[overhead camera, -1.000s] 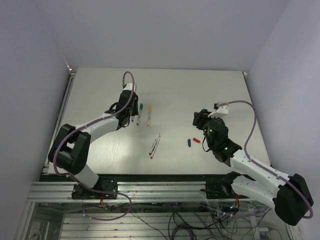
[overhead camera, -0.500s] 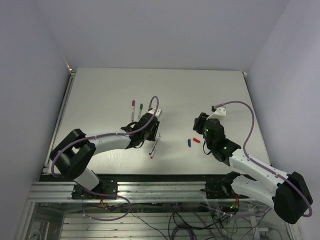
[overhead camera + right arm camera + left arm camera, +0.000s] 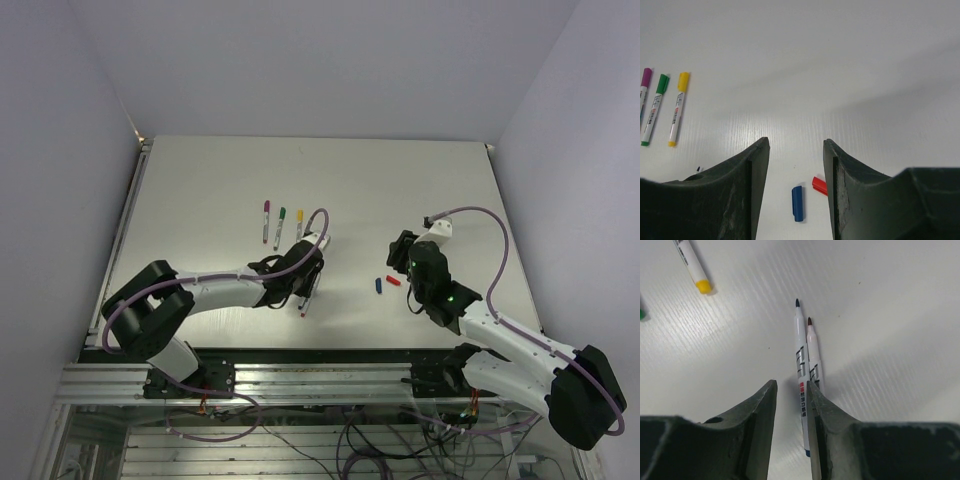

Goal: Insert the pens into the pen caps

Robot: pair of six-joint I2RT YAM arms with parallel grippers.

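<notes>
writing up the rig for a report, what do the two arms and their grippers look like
Both arms, left arm and right arm, have white link shells between black joints, each trailed by a looping lilac cable. Green lights glow on the right one. The fingers are matte dark grey wedges.

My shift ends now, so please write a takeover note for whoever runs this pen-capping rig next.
The left claw is open and empty, poised over the blue pen and red pen, which lie side by side, uncapped.
The right claw is open and empty, above the blue cap and red cap.
Done: the purple pen, green pen and yellow pen are capped and lie in a row.
Left: cap blue and red.
</notes>
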